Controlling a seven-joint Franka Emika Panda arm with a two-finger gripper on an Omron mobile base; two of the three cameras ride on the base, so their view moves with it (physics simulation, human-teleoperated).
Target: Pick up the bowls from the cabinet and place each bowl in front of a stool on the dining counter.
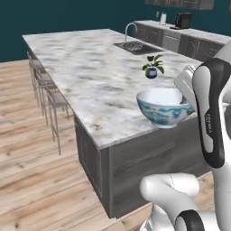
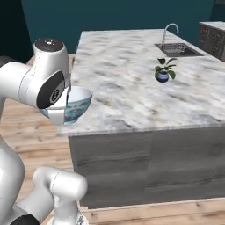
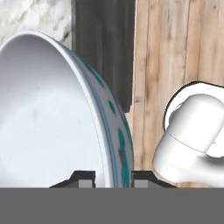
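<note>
The claw (image 3: 113, 178) is pinching narrowly on the rim of the white bowl (image 1: 163, 106): in the hand view one dark fingertip is sitting inside the wall and the other outside it, against the blue-green pattern. The bowl is hanging in that grip, upright, at the near corner of the dining counter (image 1: 90, 72), with its foot at about the height of the marble top. In the right base view the bowl (image 2: 78, 103) is sticking out past the counter's (image 2: 132, 88) near-left corner, partly over the wood floor (image 2: 26, 132); whether its foot is touching the slab, I cannot tell.

Beyond the corner the marble is lying bare across a wide stretch toward the far edge. A small potted plant (image 1: 153, 66) is standing well apart from the bowl, toward the sink side, and the inset sink (image 1: 135, 46) with its curved tap (image 1: 129, 30) is sitting farther back near the far edge.

Along the counter's long left edge, stools (image 1: 47, 92) are lining up, tucked close to the dark base. The floor (image 1: 36, 162) beside them is lying open.
</note>
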